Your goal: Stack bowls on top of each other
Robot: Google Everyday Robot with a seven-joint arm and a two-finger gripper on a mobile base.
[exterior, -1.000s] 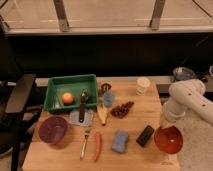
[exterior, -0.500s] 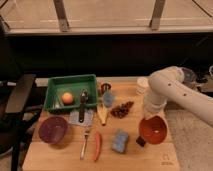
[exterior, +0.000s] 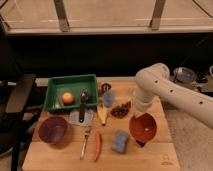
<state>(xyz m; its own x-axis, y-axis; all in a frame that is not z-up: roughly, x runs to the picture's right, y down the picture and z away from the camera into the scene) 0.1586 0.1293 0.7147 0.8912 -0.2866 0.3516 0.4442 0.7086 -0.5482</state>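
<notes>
- Since the earlier frame, the glossy orange-red round plastic bowl (exterior: 144, 129) has moved left, away from the right edge of the wooden worktop (exterior: 60, 159). It now hangs tilted just beside the blue sponge (exterior: 120, 141).
- The gripper (exterior: 140, 116) is at the bowl's upper rim, pressed together and pinching it.
- The dark purple round plastic bowl (exterior: 53, 129) sits upright near the front-left corner, well apart.
- The small mark (exterior: 164, 161) at the front-right corner is unreadable.

A single camera looks steeply down from above the near edge of the worktop (exterior: 55, 159), facing the windows (exterior: 105, 12) behind it. It is fairly near. The green tray (exterior: 72, 78) sits left of centre, and right of it the tool (exterior: 141, 115) clamps the tilted orange-red bowl (exterior: 144, 129).
</notes>
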